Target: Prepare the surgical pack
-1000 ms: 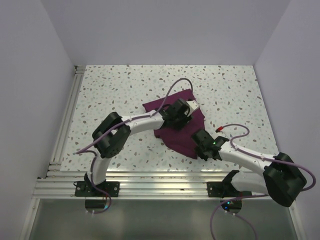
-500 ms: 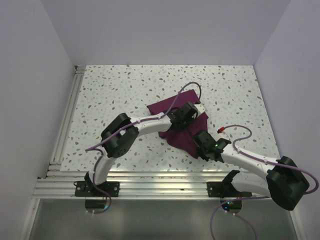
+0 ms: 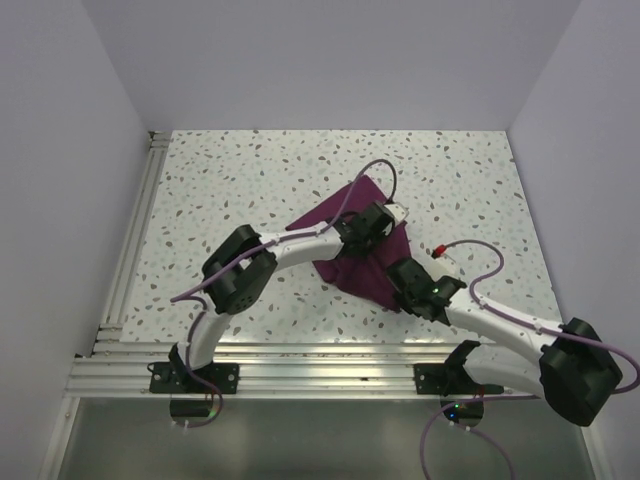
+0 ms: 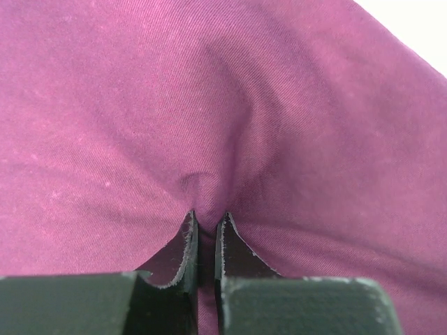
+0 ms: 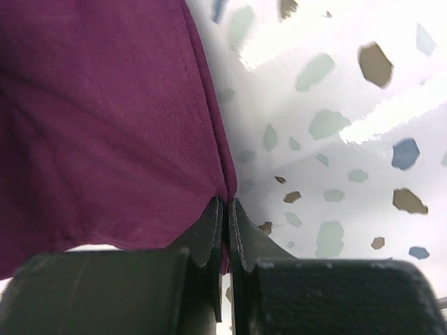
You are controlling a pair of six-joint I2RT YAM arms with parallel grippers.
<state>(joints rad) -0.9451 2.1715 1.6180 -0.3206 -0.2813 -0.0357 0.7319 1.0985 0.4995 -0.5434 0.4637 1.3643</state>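
The left tool is pinching a fold of the deep purple-maroon fabric cloth, with its jaws almost closed. The cloth is lying near the middle of the white speckled counter, with open room all around. The right tool is squeezing tight on the cloth's stitched edge.

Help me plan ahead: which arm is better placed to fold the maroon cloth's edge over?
Likely right: the right claw is shut on the hem of the deep maroon fabric cloth; the left claw pinches a mid-sheet pucker.
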